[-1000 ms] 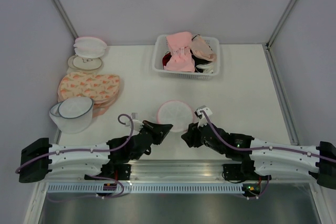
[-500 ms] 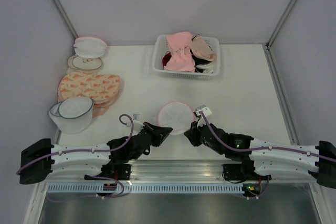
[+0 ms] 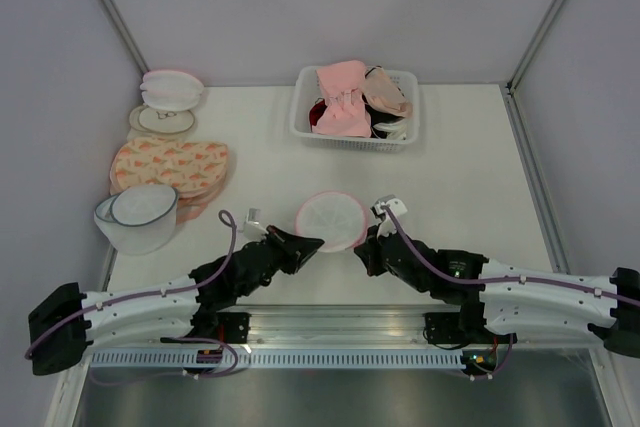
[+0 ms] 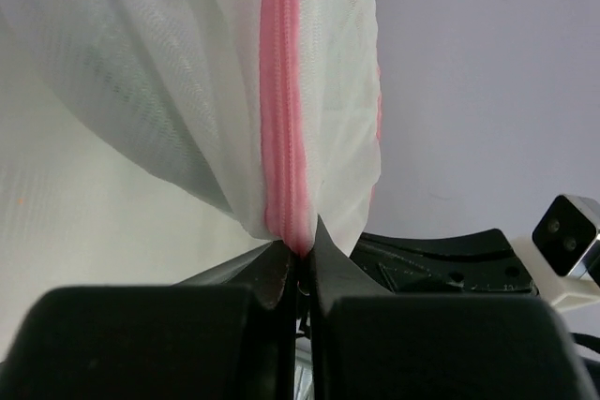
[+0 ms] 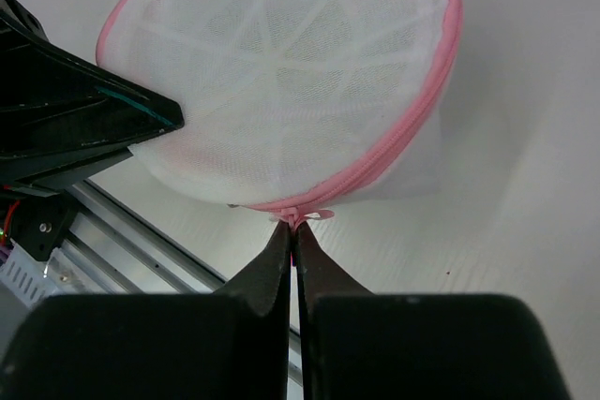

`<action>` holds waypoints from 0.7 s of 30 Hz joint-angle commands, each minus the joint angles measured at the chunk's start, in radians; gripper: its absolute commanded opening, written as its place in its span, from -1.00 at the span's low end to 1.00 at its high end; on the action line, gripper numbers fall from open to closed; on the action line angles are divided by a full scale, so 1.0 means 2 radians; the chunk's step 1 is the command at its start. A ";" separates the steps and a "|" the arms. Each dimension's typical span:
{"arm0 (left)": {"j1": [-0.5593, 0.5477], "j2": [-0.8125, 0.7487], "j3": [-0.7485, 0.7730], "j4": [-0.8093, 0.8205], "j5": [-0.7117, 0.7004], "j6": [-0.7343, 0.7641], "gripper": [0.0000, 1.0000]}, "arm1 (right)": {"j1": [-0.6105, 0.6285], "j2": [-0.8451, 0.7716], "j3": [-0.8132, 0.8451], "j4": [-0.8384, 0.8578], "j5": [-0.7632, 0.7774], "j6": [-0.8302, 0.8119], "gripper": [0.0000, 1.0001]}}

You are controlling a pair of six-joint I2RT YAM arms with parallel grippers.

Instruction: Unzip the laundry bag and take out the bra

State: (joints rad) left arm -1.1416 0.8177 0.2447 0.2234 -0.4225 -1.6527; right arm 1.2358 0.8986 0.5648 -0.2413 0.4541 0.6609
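The laundry bag (image 3: 331,217), a round white mesh dome with pink zipper trim, sits at the near middle of the table between my two grippers. My left gripper (image 3: 316,243) is shut on the pink trim (image 4: 283,147) at the bag's near left edge. My right gripper (image 3: 364,245) is shut on the small pink zipper pull (image 5: 302,217) at the bag's near right edge, where the zipper (image 5: 394,152) looks closed. The bra is hidden; only white mesh (image 5: 281,53) shows.
A white basket (image 3: 352,144) of pink and beige garments stands at the back centre. At the left lie a mesh dome with a dark blue rim (image 3: 140,215), flat orange-patterned bags (image 3: 170,165) and round white discs (image 3: 170,92). A metal rail (image 3: 330,327) runs along the near edge.
My right gripper has closed from open onto the zipper pull. My left gripper has barely moved while keeping its grip on the trim, and the bag is about where it was.
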 commanded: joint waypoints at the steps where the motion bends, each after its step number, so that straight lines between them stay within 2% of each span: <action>1: 0.044 -0.025 -0.013 -0.017 0.066 0.108 -0.95 | -0.004 0.000 0.030 -0.111 0.084 0.011 -0.99; 6: 0.093 0.000 0.008 -0.018 0.164 0.214 -0.95 | -0.004 -0.005 0.031 -0.116 0.086 0.006 -0.99; 8: 0.107 0.024 0.020 -0.026 0.194 0.231 -0.95 | -0.004 -0.001 0.034 -0.125 0.088 0.006 -0.99; 13: 0.157 0.057 0.030 0.014 0.262 0.299 -0.95 | -0.004 0.006 0.046 -0.160 0.100 0.016 -0.99; 17: 0.204 0.116 0.083 0.008 0.334 0.366 -0.95 | -0.005 0.011 0.047 -0.159 0.090 0.015 -0.99; 21: 0.227 0.176 0.137 0.021 0.391 0.425 -0.95 | -0.004 0.021 0.039 -0.130 0.048 -0.001 -0.99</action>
State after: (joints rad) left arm -0.7227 1.1015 0.4278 0.2413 0.2504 -0.9882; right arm 1.2320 0.9291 0.6220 -0.4862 0.5556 0.6868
